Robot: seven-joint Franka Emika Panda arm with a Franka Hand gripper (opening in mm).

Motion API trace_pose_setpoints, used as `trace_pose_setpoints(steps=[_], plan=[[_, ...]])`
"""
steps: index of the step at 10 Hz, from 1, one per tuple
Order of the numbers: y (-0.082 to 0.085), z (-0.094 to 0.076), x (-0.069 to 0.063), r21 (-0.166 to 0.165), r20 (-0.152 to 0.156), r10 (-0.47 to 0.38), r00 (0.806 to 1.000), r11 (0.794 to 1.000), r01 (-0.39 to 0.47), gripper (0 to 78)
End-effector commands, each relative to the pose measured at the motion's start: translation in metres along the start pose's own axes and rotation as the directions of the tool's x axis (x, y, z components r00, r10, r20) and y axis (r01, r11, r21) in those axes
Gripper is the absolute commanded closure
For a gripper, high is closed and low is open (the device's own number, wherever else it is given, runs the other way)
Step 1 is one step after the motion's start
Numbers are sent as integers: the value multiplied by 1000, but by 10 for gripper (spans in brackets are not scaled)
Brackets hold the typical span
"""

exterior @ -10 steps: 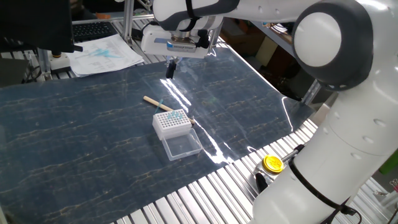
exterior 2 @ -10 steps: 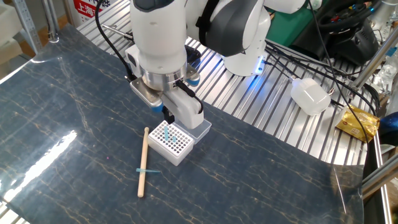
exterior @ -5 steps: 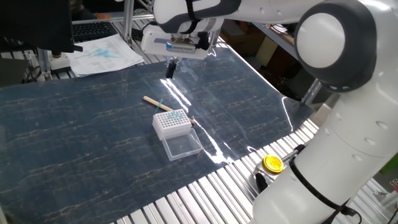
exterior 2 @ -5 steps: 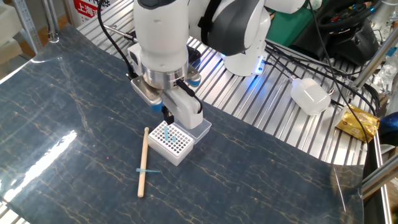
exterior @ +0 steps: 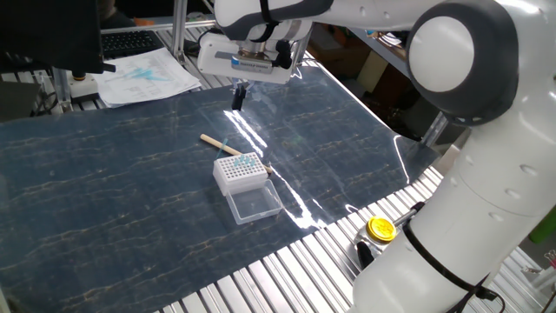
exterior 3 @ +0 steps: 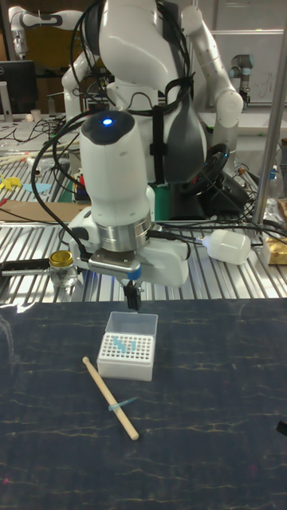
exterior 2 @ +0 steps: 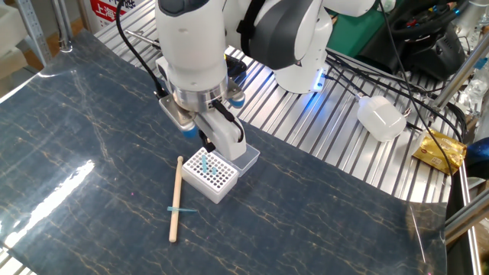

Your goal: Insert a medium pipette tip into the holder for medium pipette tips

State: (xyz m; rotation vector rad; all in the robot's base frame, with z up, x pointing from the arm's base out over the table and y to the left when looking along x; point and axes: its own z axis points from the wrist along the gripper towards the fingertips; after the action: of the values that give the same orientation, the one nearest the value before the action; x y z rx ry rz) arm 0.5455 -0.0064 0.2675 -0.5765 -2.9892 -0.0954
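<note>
Dark marbled mat point(exterior: 104, 191) over slatted metal table point(exterior 2: 328, 164).

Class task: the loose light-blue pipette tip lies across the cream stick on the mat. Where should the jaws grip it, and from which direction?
Grip the pipette tip near its middle, probably from straight above, jaws closing across its thin width. It lies flat across the stick, which seems to lift it slightly off the mat.

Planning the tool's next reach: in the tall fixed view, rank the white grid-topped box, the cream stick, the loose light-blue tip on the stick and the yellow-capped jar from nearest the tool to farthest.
1. White grid-topped box, just below the tool.
2. Cream stick, lower left.
3. Light-blue tip, across the stick.
4. Yellow-capped jar, far left.
</note>
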Motion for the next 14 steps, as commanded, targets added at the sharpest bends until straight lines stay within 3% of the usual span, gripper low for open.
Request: trace_pose_setpoints(steps=[1,8,14], plan=[[0,-3,-2,-6,2,7,1000,1000,-7,776],[0,-3,-2,-12,18,34,999,999,-34,776],[-3,7,-13,-14,14,91,996,996,-91,776]])
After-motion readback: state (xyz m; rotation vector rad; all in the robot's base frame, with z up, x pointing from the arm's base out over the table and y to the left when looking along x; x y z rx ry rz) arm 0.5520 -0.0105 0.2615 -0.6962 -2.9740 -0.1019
